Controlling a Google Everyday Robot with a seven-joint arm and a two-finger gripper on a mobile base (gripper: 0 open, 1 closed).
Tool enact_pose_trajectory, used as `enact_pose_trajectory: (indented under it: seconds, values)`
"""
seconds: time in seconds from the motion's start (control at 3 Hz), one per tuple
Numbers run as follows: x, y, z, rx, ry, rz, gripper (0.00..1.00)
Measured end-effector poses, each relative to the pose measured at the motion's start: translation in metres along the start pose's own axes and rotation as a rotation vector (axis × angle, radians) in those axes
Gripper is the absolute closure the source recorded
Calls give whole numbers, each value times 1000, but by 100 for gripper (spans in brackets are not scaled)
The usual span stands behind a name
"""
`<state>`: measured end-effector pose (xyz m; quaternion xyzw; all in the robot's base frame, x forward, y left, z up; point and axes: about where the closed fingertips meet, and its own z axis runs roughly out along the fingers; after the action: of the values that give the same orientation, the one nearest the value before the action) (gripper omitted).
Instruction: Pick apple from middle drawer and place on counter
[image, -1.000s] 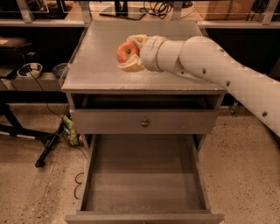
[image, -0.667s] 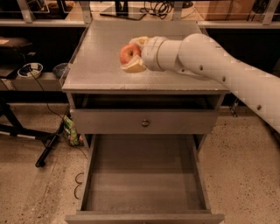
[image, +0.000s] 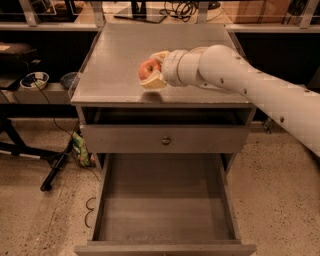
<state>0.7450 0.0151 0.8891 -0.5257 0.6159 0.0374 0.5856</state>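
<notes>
The small red apple (image: 148, 68) with a paler patch sits between the cream fingers (image: 153, 82) of my gripper (image: 151, 70), which is shut on it. The gripper holds it just over the front middle of the grey counter (image: 115, 55); I cannot tell whether it touches the top. My white arm reaches in from the right. Below, the middle drawer (image: 165, 205) is pulled wide open, and its bare plank floor has nothing on it.
A shut grey drawer front with a round knob (image: 166, 140) lies between counter and open drawer. Dark shelving at left holds a white bowl (image: 34, 79). Black stand legs (image: 52, 172) and a green item (image: 80, 148) lie on the floor at left.
The gripper with the apple has moved slightly down toward the counter's front edge. The drawer has not moved.
</notes>
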Motion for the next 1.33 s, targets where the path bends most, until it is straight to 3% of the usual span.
enact_pose_trajectory:
  seconds: [0.33, 0.67, 1.33]
  values:
    - [11, 5, 13, -12, 4, 14, 100]
    - [12, 5, 13, -13, 4, 14, 82]
    - [-2, -3, 6, 8, 28, 3, 35]
